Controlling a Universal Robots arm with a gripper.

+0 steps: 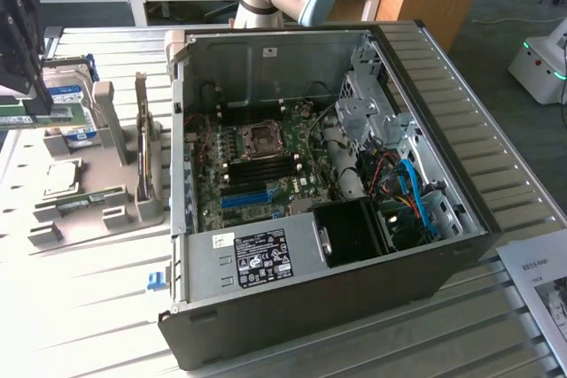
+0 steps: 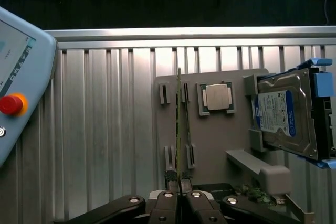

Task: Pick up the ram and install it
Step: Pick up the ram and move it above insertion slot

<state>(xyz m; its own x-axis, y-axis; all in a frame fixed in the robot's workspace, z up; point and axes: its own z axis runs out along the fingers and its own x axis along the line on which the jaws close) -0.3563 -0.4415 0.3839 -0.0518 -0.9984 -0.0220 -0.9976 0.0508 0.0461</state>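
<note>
The hand [image 2: 179,200] is gripping the ram [image 2: 179,129], with both fingers closed on its flat faces. The ram is standing on edge, its long axis running straight out from the fingertips over the gray holder [image 2: 220,145]. To one side, the hard drive [image 2: 283,114] is resting.

Room is open above the circuit board [image 1: 266,174] in the computer case [image 1: 310,298]; the case walls, drive cage [image 1: 368,99] and cables [image 1: 409,185] (on the exterior view's right) hem it in. At that view's left, over the counter [image 1: 80,316], the hard drive [image 1: 69,99] and an upright card [image 1: 143,143] stand between the case and the tool [image 2: 179,192] with its memory stick [image 2: 179,129].
</note>
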